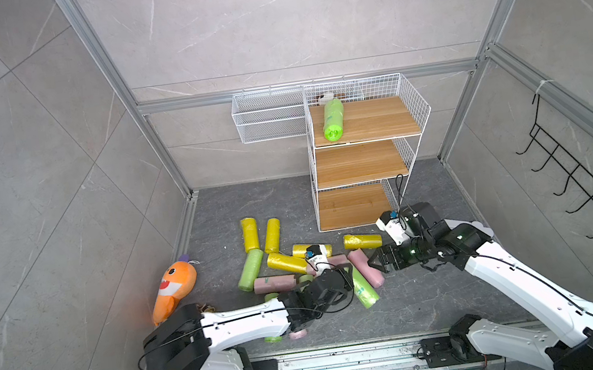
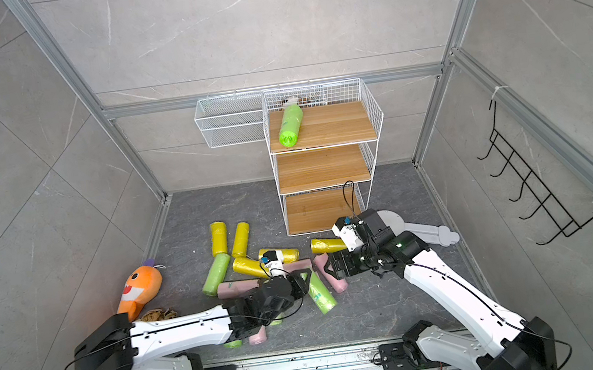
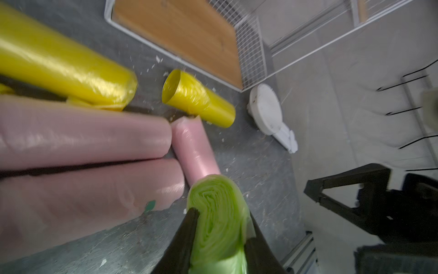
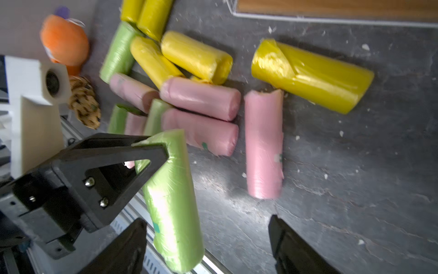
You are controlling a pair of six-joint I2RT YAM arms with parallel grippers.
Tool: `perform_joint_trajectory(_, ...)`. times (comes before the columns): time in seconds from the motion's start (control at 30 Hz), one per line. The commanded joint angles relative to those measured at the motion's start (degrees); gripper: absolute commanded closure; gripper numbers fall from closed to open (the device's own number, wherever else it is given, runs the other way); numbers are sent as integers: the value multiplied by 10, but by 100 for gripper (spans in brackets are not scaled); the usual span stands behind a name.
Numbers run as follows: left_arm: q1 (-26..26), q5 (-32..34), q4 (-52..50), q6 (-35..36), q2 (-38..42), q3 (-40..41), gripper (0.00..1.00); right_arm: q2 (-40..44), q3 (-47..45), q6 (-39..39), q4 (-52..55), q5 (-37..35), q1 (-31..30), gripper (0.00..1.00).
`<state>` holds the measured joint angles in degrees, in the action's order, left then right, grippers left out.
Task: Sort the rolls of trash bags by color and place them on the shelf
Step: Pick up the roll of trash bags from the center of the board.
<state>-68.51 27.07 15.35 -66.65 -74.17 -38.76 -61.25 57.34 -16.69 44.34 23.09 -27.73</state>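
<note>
The left gripper (image 3: 221, 212) has its jaws clamped on one end of the held green roll (image 3: 213, 189), squeezing the spiral end face out of round. The right gripper (image 4: 207, 221) hangs just beside that roll with its jaws wide apart and empty, and a pink roll (image 4: 264, 144) lies on the desk (image 1: 418, 294) ahead of them. Around both, the loose rolls (image 1: 286, 263) (yellow, pink and green) lie heaped in front of the shelf (image 1: 420, 99). Its top tier carries one shelved green roll (image 1: 333, 119), while the two lower boards are bare. Likely failures: the grip sits at the extreme end, so the free length may sag, pivot or slide out of the thin slippery film. The held roll also hangs above pink neighbours, which a sagging end could brush. The two arms work close together — a swing toward the shelf risks contact. The left wrist view alone shows the pinched end face. The right wrist view shows the roll's full unsupported length and its teal sticker. In both top views the jaws are largely masked by the wrist, yet only these views show how the shelf is filled. The held roll is clear of the desk.
</note>
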Motion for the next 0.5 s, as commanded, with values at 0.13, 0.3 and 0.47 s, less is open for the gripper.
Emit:
perform_joint_trajectory(0.13, 71, 104, 51, 51, 134, -12, 82, 38, 39, -132, -164, 124, 0, 11)
perform_joint_trajectory(0.3, 102, 110, 98, 67, 166, -32, 82, 32, 15, -224, -297, 140, -6, 7)
perform_joint_trajectory(0.47, 109, 112, 135, 47, 173, -35, 82, 16, -4, -262, -388, 122, -31, 5)
